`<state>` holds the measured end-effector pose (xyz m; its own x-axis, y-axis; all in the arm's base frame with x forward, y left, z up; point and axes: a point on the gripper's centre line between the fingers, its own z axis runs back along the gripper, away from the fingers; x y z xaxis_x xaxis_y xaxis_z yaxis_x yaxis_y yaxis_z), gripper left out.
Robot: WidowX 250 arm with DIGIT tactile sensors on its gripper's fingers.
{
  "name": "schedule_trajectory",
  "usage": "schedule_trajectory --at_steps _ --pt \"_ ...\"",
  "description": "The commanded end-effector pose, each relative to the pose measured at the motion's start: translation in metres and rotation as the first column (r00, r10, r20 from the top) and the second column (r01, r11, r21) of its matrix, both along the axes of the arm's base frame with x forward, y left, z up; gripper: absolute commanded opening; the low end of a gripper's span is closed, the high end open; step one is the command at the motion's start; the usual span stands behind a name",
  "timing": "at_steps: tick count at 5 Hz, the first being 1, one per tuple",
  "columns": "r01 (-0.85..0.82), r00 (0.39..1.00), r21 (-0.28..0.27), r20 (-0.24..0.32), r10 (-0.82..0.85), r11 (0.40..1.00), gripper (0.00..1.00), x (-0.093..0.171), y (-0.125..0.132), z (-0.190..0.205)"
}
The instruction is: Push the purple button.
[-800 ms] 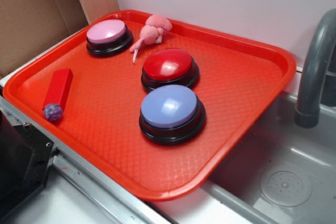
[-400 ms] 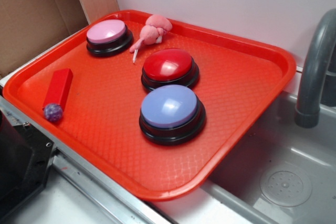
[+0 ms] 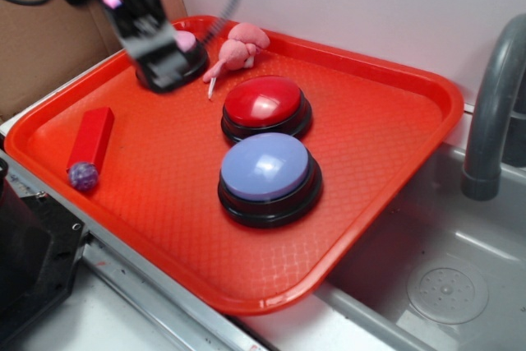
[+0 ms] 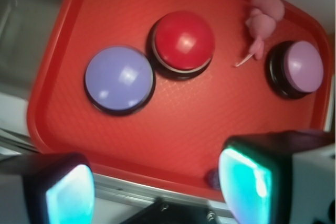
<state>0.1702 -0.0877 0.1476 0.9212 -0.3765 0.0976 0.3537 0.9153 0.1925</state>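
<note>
On tray [image 3: 394,88], three buttons, one purple button [image 3: 265,167]

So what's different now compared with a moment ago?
The robot's arm has swung into view at the back left of the tray, and its tool now hangs over the pink button, covering most of it. It holds nothing. The purple button, red button, pink toy and red block haven't moved.
</note>
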Motion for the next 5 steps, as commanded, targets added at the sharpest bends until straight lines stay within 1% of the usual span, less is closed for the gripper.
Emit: schedule_trajectory --at_steps 1,2,3,4,5 --pt "0.113 0.993 -0.029 -0.038 -0.114 0.993 1.00 0.024 -0.025 -0.057" --pt "0.114 0.992 -0.114 -0.035 -0.119 0.987 1.00 0.039 -0.024 -0.079" --pt "0.131 0.988 -0.151 -0.065 -0.142 0.980 1.00 0.043 -0.029 -0.095" --pt "0.145 0.980 -0.158 -0.116 -0.164 0.977 1.00 0.041 -0.042 -0.105" --pt "0.158 0.981 -0.134 -0.093 -0.171 0.978 1.00 0.044 -0.040 -0.089"
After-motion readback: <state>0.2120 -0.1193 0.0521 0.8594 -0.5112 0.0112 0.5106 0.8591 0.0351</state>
